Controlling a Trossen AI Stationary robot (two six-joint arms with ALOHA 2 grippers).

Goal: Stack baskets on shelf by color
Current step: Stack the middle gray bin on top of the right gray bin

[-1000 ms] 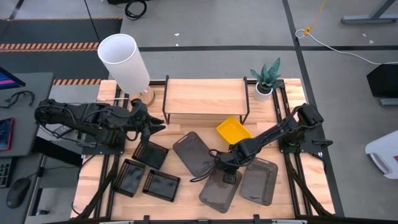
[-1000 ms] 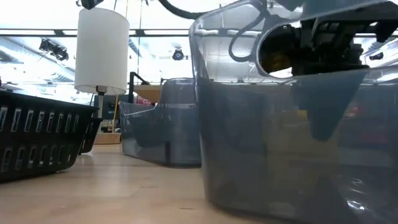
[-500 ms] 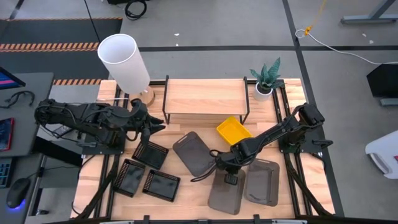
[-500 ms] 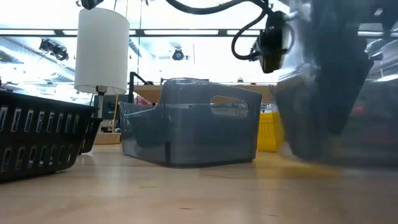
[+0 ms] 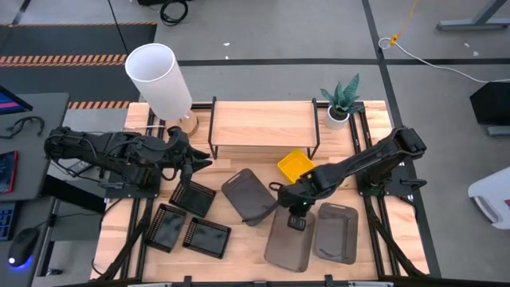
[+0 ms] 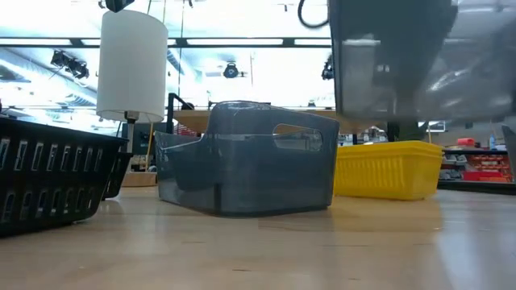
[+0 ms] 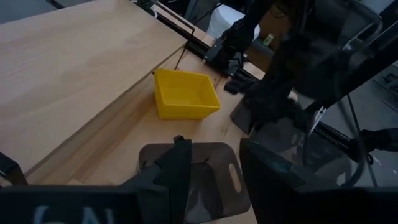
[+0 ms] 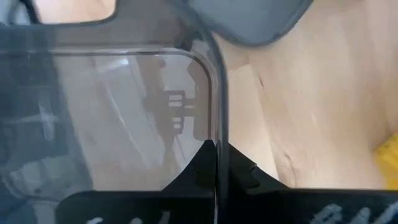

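**Right gripper clamped on grey basket rim, basket off the table**

Right gripper (image 5: 296, 214) sits mid-table, front of the shelf (image 5: 263, 123), fingers pinched together on the thin rim of a dark grey basket (image 5: 288, 243). Right wrist view: both fingers (image 8: 202, 165) meet on the basket wall edge (image 8: 214, 93), clear grip. Low view shows that grey basket (image 6: 411, 56) hanging above the tabletop, not touching the wood.

Second grey basket (image 5: 335, 231) lies flat just right of the held one, near the front right corner. Third grey basket (image 5: 249, 195) lies tilted at an angle in the table's middle, just left of the right gripper; in low view it stands on the table (image 6: 246, 169).

One yellow basket (image 5: 299, 166) rests on the table just in front of the shelf's right end, near the shelf leg; also seen in low view (image 6: 387, 169) and left wrist view (image 7: 185, 94). Only one yellow visible.

Three black mesh baskets on the left half of the table: one (image 5: 193, 196) nearer the shelf, two (image 5: 165, 227) (image 5: 208, 237) side by side toward the front edge.

Shelf top is bare wood, no baskets on it.

Left gripper (image 5: 201, 162) waits at the left side, beside the shelf's left end, above the black baskets, fingers (image 7: 177, 171) apart, holding nothing.

Extras: white lamp (image 5: 159, 80) at back left, small potted plant (image 5: 341, 102) at back right.
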